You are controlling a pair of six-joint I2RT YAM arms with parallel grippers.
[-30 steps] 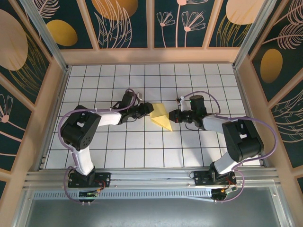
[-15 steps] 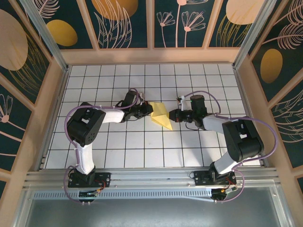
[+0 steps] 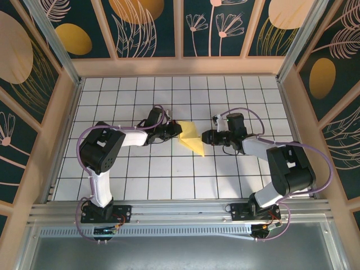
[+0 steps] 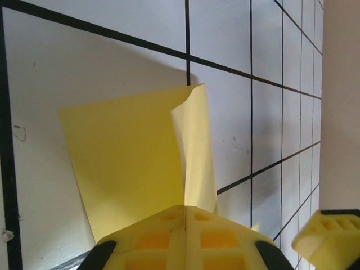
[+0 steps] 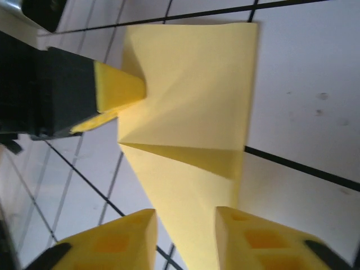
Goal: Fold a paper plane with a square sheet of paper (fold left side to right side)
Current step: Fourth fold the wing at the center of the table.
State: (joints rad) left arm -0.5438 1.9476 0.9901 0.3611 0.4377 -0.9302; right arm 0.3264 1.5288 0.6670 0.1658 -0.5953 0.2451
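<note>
Barely anything has moved: your folded sheet of paper point(image 3: 190, 138) stays mid-table on the white tiles point(image 3: 169, 174), one flap curling upward. Your left gripper point(image 4: 184, 216) seems clamped on its edge, though the seam is hard to read. Your right gripper point(image 5: 184, 216) is narrowly parted, the paper's pointed end between its fingers point(image 5: 264, 242).

1. Lighting the bench point(image 3: 236, 180) brightly and evenly from overhead, leaving only faint, soft shadows close under the arms point(image 3: 101, 154).
2. Dropping a grey shadow on the bench behind the raised flap of the square sheet of paper point(image 4: 129, 163).
3. Blurring the near tips of the right pincer point(image 5: 185, 216) while rendering the paper sharp.
</note>
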